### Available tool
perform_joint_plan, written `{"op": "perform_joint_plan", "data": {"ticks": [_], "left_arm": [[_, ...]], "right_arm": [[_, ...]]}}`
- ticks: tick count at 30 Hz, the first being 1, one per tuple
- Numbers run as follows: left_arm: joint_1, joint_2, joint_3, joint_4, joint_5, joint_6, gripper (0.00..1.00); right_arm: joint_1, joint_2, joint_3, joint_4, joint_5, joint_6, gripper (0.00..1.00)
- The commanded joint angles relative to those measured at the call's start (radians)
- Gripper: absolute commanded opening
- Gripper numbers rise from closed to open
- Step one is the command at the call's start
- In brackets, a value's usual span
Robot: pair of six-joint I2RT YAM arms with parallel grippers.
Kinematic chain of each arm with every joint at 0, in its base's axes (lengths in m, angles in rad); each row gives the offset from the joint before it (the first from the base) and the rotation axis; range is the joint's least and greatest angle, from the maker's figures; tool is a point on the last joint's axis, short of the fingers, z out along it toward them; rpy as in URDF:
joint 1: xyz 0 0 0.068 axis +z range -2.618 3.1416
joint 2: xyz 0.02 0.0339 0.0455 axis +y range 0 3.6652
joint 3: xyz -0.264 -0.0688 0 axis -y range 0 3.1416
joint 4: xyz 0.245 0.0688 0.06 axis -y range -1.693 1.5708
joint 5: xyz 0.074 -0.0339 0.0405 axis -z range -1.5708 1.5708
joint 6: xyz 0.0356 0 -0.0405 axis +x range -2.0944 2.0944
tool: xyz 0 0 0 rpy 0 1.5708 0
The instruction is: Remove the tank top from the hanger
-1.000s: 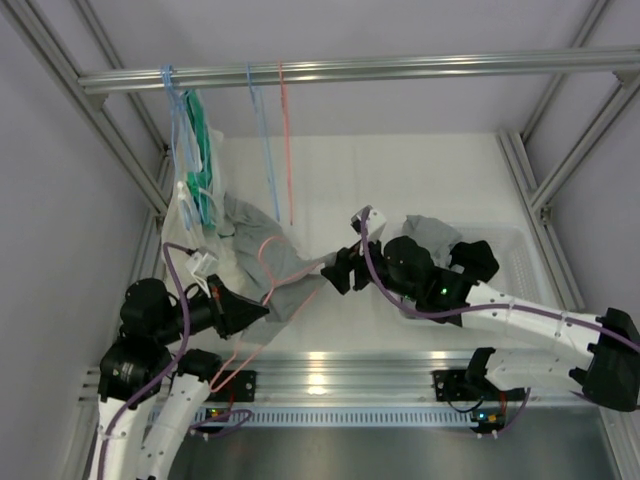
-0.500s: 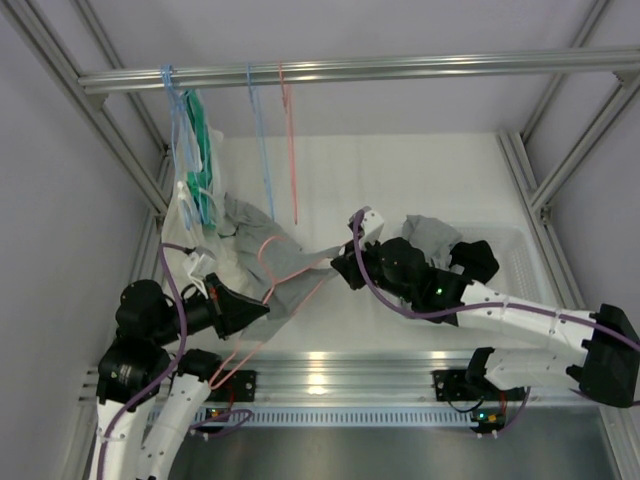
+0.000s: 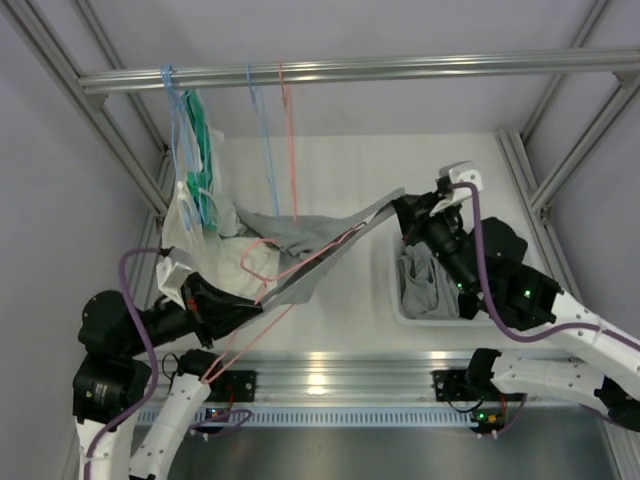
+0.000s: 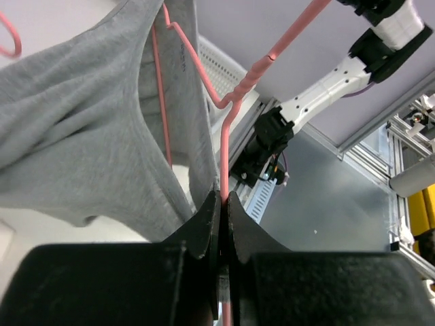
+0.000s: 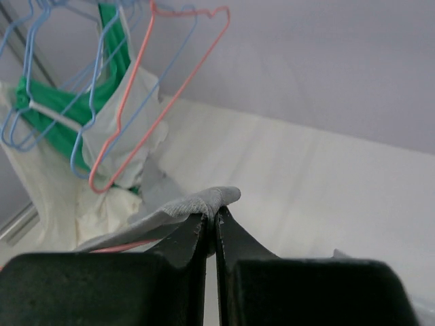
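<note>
Risk first: the grey knit tank top [image 3: 305, 238] is drawn taut between the two arms with the thin pink wire hanger [image 3: 262, 262] threaded inside it. A pull to the right may catch a strap on the hanger's shoulder bend. The fabric could then stretch, or slip out of the small pinch that holds it. A second risk is the hanger twisting in its clamp, since it is held on a single wire. The garment hangs in mid-air over the left half of the table, its right tip near the white plastic bin [image 3: 395, 300]. It appears not yet free of the hanger.

Left gripper [image 4: 221, 199]: jaws closed tight on the pink wire, with grey cloth brushing the left finger. Right gripper [image 5: 211, 219]: jaws pressed together on a folded grey edge of the tank top, only a small tab protruding past the fingertips. Neither tool touches the table, as far as the overhead view shows.
</note>
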Motion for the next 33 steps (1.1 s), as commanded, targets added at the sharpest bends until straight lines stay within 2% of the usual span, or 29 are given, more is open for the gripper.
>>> {"op": "perform_joint_plan", "data": {"ticks": [1, 8, 12, 14, 15, 17, 18, 19, 21, 22, 25, 27, 28, 30, 31, 32, 33], "left_arm": [[0.006, 0.018, 0.103, 0.154, 0.094, 0.003, 0.0], [0.015, 0.061, 0.22, 0.337, 0.114, -0.047, 0.0], [0.029, 0.064, 0.203, 0.573, 0.033, -0.119, 0.0], [0.04, 0.07, 0.18, 0.657, -0.004, -0.162, 0.0], [0.042, 0.081, 0.165, 0.758, -0.048, -0.182, 0.0], [0.046, 0.097, 0.105, 0.872, -0.093, -0.253, 0.0], [0.046, 0.113, 0.07, 0.955, -0.113, -0.288, 0.0], [0.046, 0.12, -0.008, 1.133, -0.17, -0.361, 0.0], [0.046, 0.159, -0.073, 1.314, -0.206, -0.418, 0.0], [0.046, 0.174, -0.084, 1.369, -0.249, -0.414, 0.0], [0.046, 0.243, -0.072, 1.419, -0.262, -0.396, 0.0], [0.046, 0.278, -0.044, 1.436, -0.26, -0.385, 0.0], [0.046, 0.28, -0.035, 1.433, -0.272, -0.36, 0.0], [0.046, 0.26, 0.006, 1.309, -0.317, -0.31, 0.0], [0.046, 0.248, 0.022, 1.251, -0.34, -0.247, 0.0], [0.046, 0.221, 0.039, 1.179, -0.396, -0.212, 0.0], [0.046, 0.208, 0.084, 1.003, -0.431, -0.175, 0.0]], "right_arm": [[-0.013, -0.012, 0.09, -0.062, 0.157, -0.132, 0.0], [-0.045, 0.055, 0.191, -0.108, 0.084, -0.146, 0.0], [-0.045, 0.065, 0.173, -0.121, -0.071, -0.076, 0.0], [-0.045, 0.052, 0.147, -0.118, -0.207, -0.039, 0.0], [-0.046, 0.049, 0.136, -0.113, -0.265, -0.007, 0.0], [-0.046, 0.034, 0.078, -0.046, -0.469, 0.028, 0.0], [-0.045, 0.031, 0.052, -0.006, -0.544, 0.073, 0.0], [-0.045, 0.031, 0.029, 0.035, -0.695, 0.099, 0.0], [-0.045, 0.04, -0.031, 0.148, -0.816, 0.174, 0.0], [-0.045, 0.054, -0.047, 0.19, -0.897, 0.197, 0.0], [-0.037, 0.086, -0.113, 0.301, -1.025, 0.253, 0.0], [-0.025, 0.091, -0.133, 0.295, -1.004, 0.234, 0.0], [-0.023, 0.082, -0.14, 0.278, -0.926, 0.222, 0.0], [-0.023, 0.066, -0.148, 0.162, -0.782, 0.173, 0.0], [-0.023, 0.043, -0.152, 0.131, -0.623, 0.158, 0.0], [-0.025, 0.033, -0.172, 0.088, -0.55, 0.144, 0.0], [-0.025, 0.02, -0.186, 0.064, -0.461, 0.13, 0.0]]}}
